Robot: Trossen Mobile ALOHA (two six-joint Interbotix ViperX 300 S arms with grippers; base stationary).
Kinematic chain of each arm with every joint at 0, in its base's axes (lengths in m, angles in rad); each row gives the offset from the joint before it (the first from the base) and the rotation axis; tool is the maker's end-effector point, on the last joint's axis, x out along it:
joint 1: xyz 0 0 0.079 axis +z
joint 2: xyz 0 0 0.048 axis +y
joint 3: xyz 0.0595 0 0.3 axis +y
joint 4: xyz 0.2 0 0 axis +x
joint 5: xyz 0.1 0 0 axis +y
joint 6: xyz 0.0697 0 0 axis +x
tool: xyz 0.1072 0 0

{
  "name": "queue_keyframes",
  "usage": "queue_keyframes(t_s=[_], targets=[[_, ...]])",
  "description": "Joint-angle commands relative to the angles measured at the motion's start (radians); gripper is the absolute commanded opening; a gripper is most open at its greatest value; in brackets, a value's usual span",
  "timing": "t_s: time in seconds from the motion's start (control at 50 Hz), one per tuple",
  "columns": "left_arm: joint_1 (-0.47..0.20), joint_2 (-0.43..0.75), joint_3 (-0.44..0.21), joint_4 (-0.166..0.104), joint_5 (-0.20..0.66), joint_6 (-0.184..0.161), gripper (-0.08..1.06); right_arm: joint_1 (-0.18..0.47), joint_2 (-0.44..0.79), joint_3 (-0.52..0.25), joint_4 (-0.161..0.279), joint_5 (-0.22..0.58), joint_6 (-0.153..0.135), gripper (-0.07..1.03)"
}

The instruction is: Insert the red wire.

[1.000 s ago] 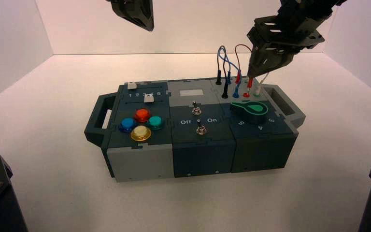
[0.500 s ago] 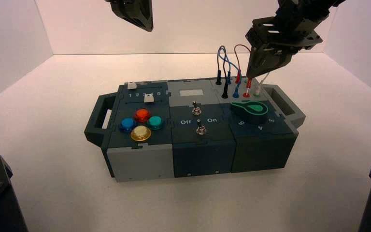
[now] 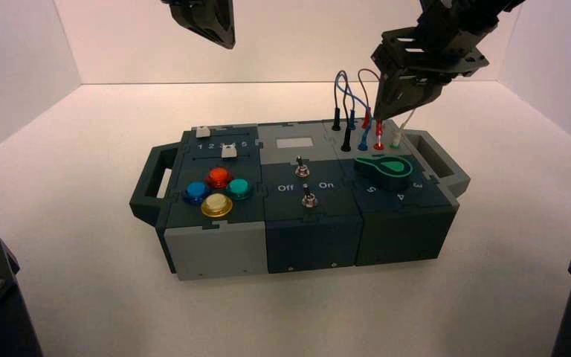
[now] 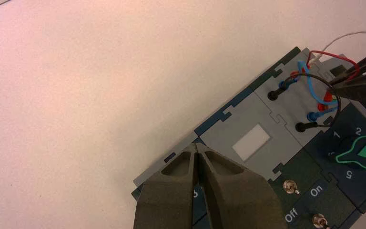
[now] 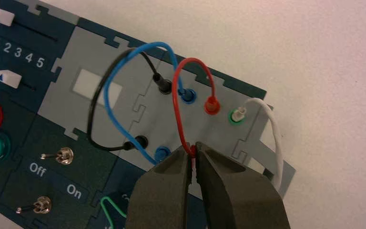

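Observation:
The red wire (image 5: 177, 102) loops up from a red plug seated in a far socket (image 5: 211, 105) on the box's grey wire panel (image 5: 143, 112). My right gripper (image 5: 193, 149) is shut on the wire's other red plug (image 3: 378, 132). It holds the plug about upright over the red-ringed near socket (image 3: 379, 146), between the blue and white plugs. I cannot tell whether the pin touches the socket. The red wire also shows in the left wrist view (image 4: 325, 51). My left gripper (image 4: 198, 147) is shut and empty, parked high above the box's far left (image 3: 210, 22).
A blue wire (image 5: 109, 90), a black wire (image 5: 91, 114) and a white wire (image 5: 272, 129) with a pale plug in a green-ringed socket (image 5: 238, 115) crowd the same panel. A green knob (image 3: 388, 167), two toggle switches (image 3: 303, 169) and coloured buttons (image 3: 218, 177) lie nearer; sliders (image 3: 229, 151) lie to the left.
My right gripper has shifted a little to the left with the red plug. The plug now stands straighter over the red-ringed socket. The left arm has not moved.

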Motion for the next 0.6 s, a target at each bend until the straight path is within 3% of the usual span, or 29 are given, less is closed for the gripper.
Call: queue_keyframes(t_s=[0.02, 0.6], targets=[[0.006, -0.009, -0.02, 0.003, -0.009, 0.006, -0.03, 0.021, -0.009, -0.008, 0.006, 0.009, 0.002, -0.02], [0.006, -0.009, -0.02, 0.003, -0.009, 0.006, -0.03, 0.025, -0.04, 0.018, 0.012, 0.026, 0.006, -0.02]])
